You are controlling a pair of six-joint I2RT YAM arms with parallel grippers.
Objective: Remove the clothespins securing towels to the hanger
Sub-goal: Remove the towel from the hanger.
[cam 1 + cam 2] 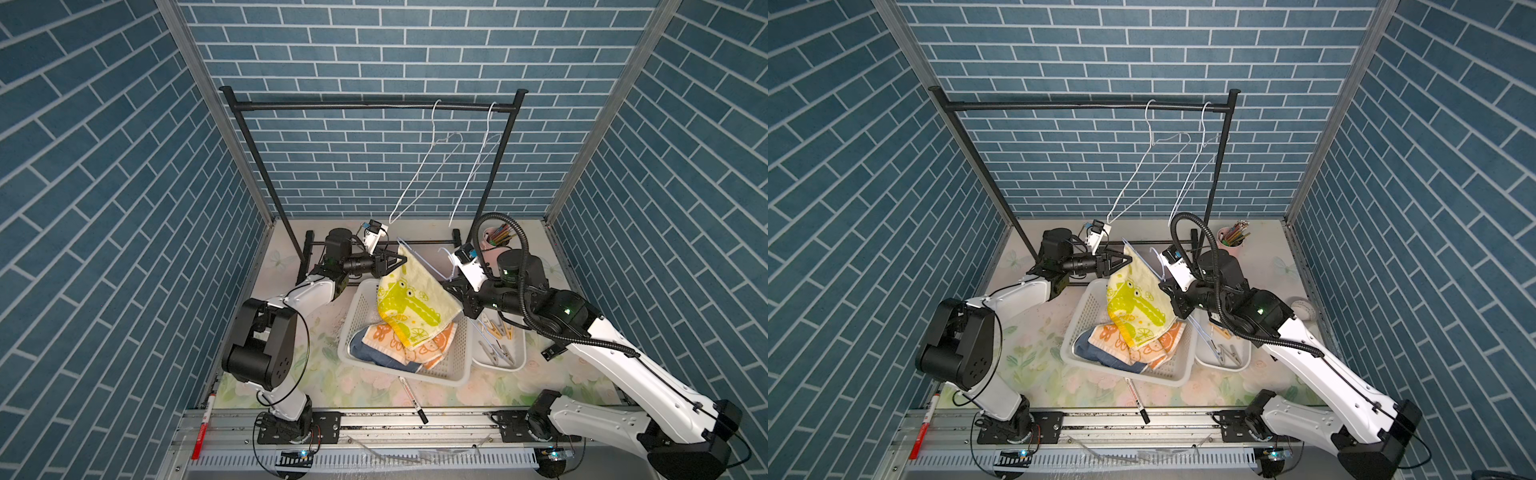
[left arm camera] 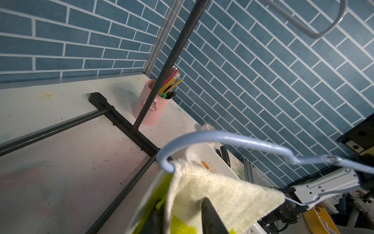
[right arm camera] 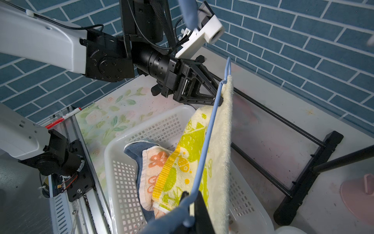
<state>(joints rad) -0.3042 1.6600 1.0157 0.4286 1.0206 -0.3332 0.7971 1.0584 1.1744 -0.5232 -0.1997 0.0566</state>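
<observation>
Print on marker [image 1: 411, 397] too small to read. The left gripper [image 3: 219, 97] pinches yellow towel [image 1: 411, 307] top corner at hanger [image 3: 205, 145] end; the right gripper [image 3: 192, 200] clamped on hanger wire. Loose clothespins [image 1: 502, 330] in tray [image 1: 498, 366], under right arm.

The yellow towel [image 2: 222, 194] is looking like soft, fuzzy cloth with tiny loops. The orange towel [image 1: 386, 338] and blue towel [image 1: 365, 353] are showing the same fluffy cloth. The basket [image 1: 357, 316] is looking like white plastic full of little holes, smooth and a bit shiny. The hanger [image 2: 232, 139] is showing a smooth pale blue coat over thin wire. The rack [image 2: 178, 46] is looking like black metal with bumpy, dull paint. The left gripper [image 3: 221, 92] is looking like dull black plastic. The right arm's shell [image 1: 648, 382] is shining like white plastic. The table top [image 2: 70, 152] is looking smooth with little dark scuffs, and the brick wall [image 1: 374, 54] is looking flat and dull
</observation>
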